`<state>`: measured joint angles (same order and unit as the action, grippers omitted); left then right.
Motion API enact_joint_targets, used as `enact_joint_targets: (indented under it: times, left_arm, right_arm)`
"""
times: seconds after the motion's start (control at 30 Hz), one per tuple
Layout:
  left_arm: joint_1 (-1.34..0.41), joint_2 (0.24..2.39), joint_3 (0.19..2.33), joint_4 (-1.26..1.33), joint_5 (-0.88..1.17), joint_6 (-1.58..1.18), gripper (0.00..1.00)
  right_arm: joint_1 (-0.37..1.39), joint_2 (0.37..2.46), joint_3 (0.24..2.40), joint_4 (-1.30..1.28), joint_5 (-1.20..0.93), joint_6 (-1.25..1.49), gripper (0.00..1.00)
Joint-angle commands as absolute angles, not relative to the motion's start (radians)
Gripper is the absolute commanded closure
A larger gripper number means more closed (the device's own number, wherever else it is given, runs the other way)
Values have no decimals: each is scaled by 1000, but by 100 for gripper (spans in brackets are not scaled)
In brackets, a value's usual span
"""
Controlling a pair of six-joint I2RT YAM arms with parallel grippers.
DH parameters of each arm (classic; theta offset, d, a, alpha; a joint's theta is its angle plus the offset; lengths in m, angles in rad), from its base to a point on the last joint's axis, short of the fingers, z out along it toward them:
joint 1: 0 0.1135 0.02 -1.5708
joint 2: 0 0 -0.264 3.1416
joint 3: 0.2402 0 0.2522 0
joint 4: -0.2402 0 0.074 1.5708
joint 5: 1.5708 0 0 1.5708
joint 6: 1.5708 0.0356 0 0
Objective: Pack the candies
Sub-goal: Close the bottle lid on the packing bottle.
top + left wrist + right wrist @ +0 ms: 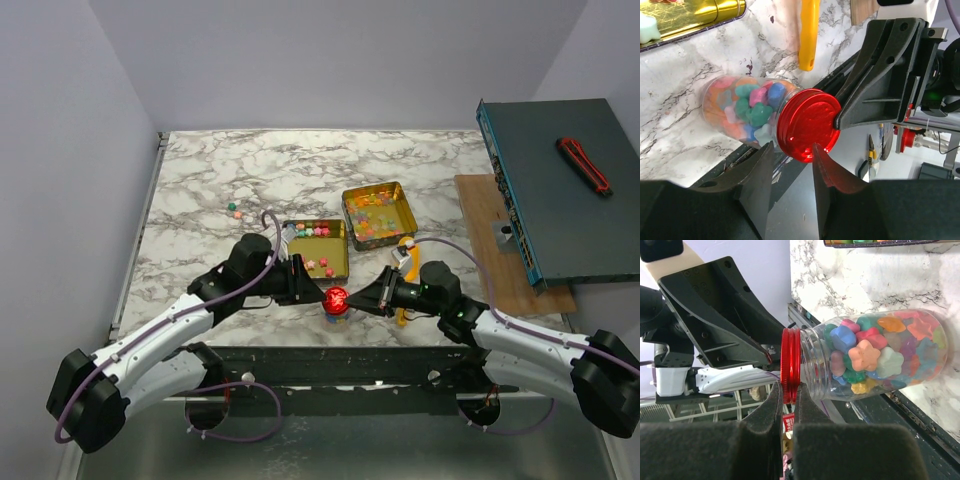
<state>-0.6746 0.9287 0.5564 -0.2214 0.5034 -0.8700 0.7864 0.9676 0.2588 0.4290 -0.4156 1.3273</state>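
Candies (865, 355) fill the clear jar (815, 357) at the counter's (250, 170) near edge, probably light but slick-walled; best taken by the red cap (807, 125): left tool (791, 150) half open astride it, right tool (788, 390) shut against its rim

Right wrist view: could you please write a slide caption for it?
Right gripper pinching the red cap of a clear jar filled with candies.
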Motion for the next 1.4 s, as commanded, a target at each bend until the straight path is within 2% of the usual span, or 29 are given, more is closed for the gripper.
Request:
enact_joint_targets:
  times: [0.0,0.53,1.03,1.37]
  left_arm:
    - [-693,949,602,-215,482,-854,65]
    - [-727,1004,621,-213,477,-853,72]
    - [-734,1036,633,-219,482,-853,74]
    - [-734,1047,634,-219,483,-851,76]
  right_arm:
    - [787,954,235,414,-431,1307,99]
    - [786,928,229,370,-411,1279,99]
    - [787,864,270,234,-366,1219,72]
    - [787,827,344,136,-346,1175,67]
